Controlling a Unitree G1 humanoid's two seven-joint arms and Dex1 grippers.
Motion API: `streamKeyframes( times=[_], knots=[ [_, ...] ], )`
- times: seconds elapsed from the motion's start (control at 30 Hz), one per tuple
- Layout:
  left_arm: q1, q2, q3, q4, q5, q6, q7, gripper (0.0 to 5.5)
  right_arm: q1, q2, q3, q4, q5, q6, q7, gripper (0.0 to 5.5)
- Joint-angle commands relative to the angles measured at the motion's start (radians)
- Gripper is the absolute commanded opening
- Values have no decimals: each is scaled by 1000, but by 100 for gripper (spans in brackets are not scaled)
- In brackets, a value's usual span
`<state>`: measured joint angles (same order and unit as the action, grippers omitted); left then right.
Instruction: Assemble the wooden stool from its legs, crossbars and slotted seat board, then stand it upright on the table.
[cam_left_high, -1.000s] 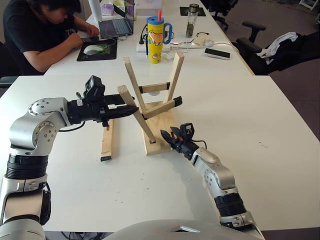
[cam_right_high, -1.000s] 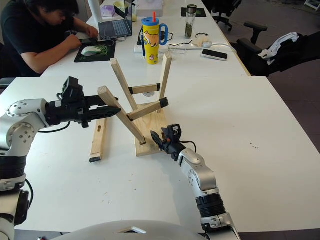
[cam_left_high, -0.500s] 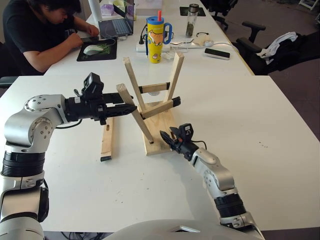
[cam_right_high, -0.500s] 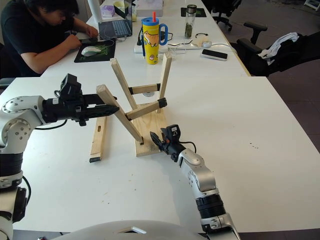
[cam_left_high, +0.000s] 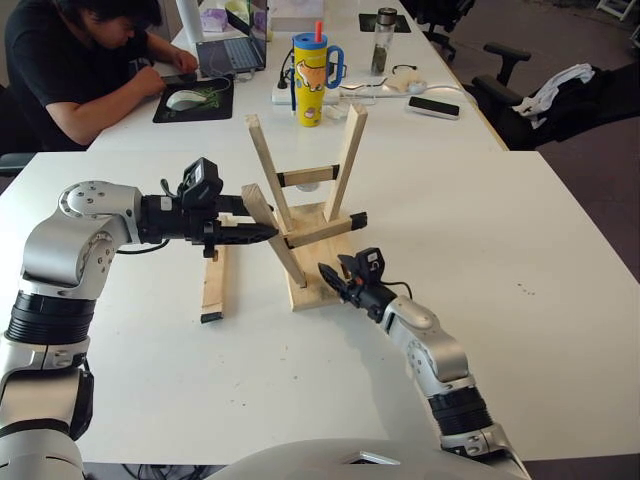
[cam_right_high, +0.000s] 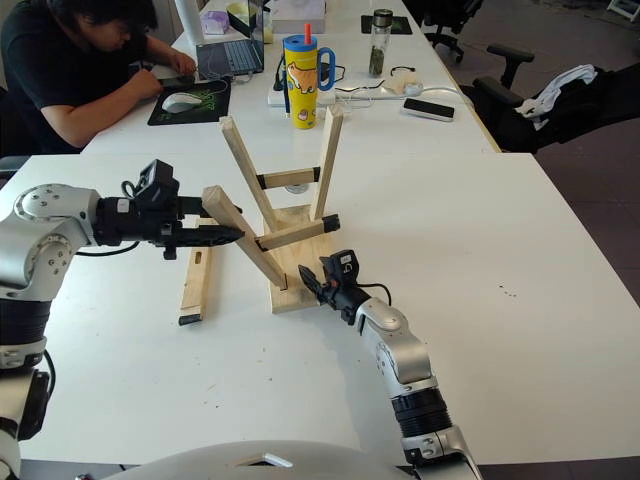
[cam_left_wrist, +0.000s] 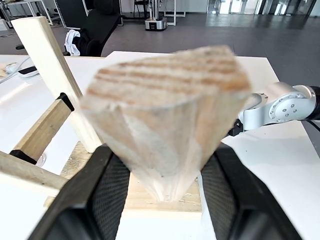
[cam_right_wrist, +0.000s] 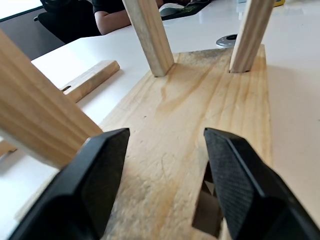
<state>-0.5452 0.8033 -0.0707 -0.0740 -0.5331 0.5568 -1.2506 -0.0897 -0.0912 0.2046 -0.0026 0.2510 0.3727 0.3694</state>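
The left claw (cam_left_high: 266, 232) clamps the leg (cam_left_high: 292, 265) leaning up-left from the seat board (cam_left_high: 320, 266); the right claw (cam_left_high: 330, 275) is half open.

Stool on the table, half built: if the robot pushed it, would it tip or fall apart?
Probably not tip: the seat board lies flat on the table with legs pointing up. It looks stiff, plain wood. The slanted leg, clamped in the left gripper, may sit loosely, so a push could shift it.
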Motion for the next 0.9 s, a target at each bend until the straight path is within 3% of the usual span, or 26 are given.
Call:
streamKeyframes(
  times=[0.03,0.27,0.6,0.63,0.9],
  knots=[
    [49,16,-89,-20,102,-43,-1,202,51,-19,27,52,-42,34,-2,278],
    [194,-8,-114,-76,97,-46,60,202,54,-22,46,59,-81,22,-3,278],
    [178,-41,-110,-35,16,-3,60,202,50,-15,42,85,-97,28,-6,278],
    [174,-43,-102,-31,10,0,67,238,49,-16,43,86,-97,27,-5,278],
    [109,-12,100,-46,-184,162,70,340,55,-14,32,87,-94,15,-6,278]
  ],
)
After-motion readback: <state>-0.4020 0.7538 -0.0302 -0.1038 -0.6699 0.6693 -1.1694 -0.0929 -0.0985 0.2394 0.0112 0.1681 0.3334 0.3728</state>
